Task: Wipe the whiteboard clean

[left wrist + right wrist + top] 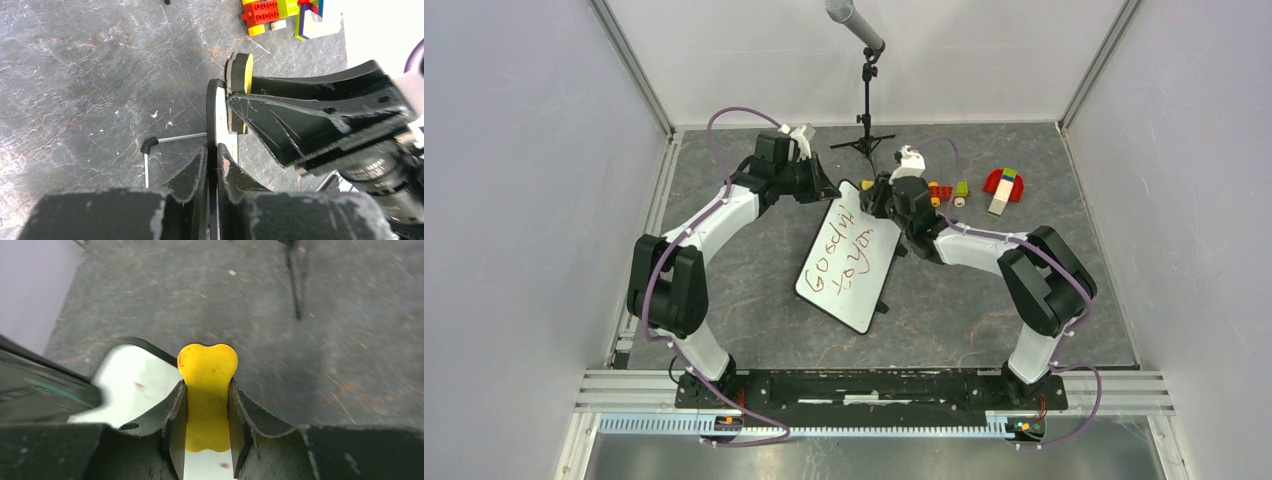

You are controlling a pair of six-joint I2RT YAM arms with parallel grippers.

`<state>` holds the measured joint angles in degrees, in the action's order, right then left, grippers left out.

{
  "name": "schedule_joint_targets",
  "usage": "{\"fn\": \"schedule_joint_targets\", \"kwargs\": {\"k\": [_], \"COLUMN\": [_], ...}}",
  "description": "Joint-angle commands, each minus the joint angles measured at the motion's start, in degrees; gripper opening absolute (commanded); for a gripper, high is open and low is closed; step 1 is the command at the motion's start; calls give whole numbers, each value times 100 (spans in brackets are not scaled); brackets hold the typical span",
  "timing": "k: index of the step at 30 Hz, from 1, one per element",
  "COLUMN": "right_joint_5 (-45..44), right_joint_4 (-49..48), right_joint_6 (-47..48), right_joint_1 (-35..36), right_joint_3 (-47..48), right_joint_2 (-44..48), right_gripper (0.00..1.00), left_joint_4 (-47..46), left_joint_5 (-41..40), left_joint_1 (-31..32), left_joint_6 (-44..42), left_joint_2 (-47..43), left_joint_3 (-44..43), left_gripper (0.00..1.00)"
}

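The whiteboard (849,262) lies slanted in the middle of the table, with red handwriting across it. My left gripper (832,190) is shut on its far corner; in the left wrist view the fingers (195,172) pinch the board's thin black edge (215,107). My right gripper (881,197) is shut on a yellow eraser (207,390) with a dark pad and holds it at the board's far end (132,385). The eraser also shows in the left wrist view (241,67), pressed against the board's edge.
A microphone stand (867,110) stands just behind the grippers. Toy bricks (944,192) and a red and yellow toy (1004,186) lie to the right of the right gripper. A thin metal leg (148,146) shows under the board. Enclosure walls close in both sides.
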<state>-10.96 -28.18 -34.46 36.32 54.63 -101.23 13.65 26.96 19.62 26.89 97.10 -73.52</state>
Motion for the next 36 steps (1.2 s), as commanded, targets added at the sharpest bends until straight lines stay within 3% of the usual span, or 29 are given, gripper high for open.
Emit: {"fn": "schedule_joint_targets", "kwargs": {"k": [1,8,19,23,36], "right_joint_5": [443,376,-5,-55,480], "right_joint_4": [96,24,-319,-282,-543], "right_joint_6": [-61,-406,-417,-288,-451], "right_joint_1": [411,337,-165,-158,590], "right_joint_3": [846,1152,-1147,-1470,-49], "right_joint_2": [-241,-613,-154,77,-40], "right_gripper": [23,22,22,22,22], "left_joint_4": [-91,-94,-91,-91,-117], "left_joint_5": [280,275,301,328,315], "left_joint_1": [135,146,147,146,156], "left_joint_6": [-197,-203,-181,-159,-106], "left_joint_2": [-216,-225,-266,-288,-294], "left_joint_3": [3,0,-6,-5,57], "left_gripper": [2,2,2,2,2]}}
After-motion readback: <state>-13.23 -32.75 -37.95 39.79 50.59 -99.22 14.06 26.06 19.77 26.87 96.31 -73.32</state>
